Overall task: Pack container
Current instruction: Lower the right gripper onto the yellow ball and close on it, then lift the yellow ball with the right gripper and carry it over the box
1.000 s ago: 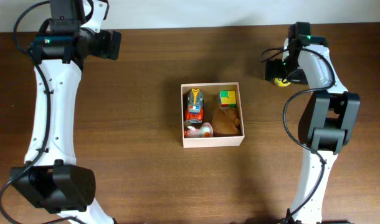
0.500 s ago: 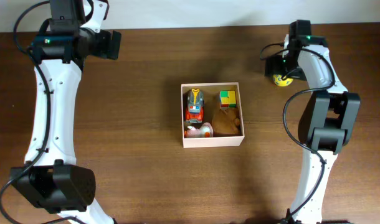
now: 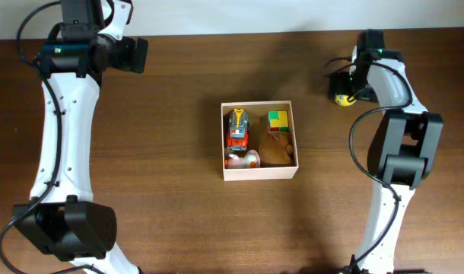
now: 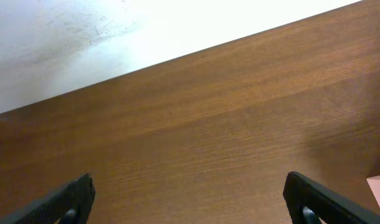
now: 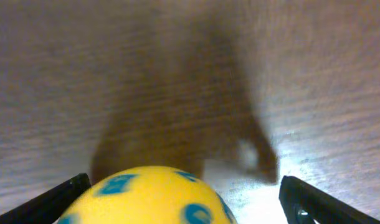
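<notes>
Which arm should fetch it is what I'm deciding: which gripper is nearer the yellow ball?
Right. The right gripper is open with the yellow ball between its fingers. The left gripper is open over bare table, far across on the container's other side.

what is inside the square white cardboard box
The white cardboard box holds an orange-red toy vehicle, a green-yellow block, a brown rounded toy and a pink-white toy. Anything beneath them is hidden.

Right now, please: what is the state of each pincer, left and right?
Left pincer: open, empty, above the bare brown wooden table.
Right pincer: open, straddling the yellow ball with blue marks, not closed on it.
</notes>
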Controlling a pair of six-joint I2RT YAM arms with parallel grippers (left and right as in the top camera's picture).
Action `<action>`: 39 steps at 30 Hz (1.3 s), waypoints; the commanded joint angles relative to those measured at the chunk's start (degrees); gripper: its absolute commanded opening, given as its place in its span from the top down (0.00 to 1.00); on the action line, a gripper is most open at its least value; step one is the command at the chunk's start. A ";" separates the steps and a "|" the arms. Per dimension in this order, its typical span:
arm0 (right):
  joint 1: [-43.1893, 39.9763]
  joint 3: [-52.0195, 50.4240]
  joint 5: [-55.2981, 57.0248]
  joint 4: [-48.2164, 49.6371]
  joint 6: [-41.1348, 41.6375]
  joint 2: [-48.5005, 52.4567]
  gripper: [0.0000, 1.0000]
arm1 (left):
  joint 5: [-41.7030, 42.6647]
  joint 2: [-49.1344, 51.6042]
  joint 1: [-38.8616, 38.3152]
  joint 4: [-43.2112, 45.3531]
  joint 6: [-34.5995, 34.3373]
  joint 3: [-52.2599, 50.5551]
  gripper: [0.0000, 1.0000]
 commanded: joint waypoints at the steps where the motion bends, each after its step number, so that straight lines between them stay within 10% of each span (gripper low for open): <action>1: -0.55 -1.40 0.68 0.37 0.02 1.01 0.01 | -0.17 -0.35 -0.13 0.15 -0.57 0.94 0.01; 39: -0.09 5.77 0.72 -1.42 0.02 0.61 0.52 | -0.17 -0.35 -0.13 0.15 -0.59 0.94 0.01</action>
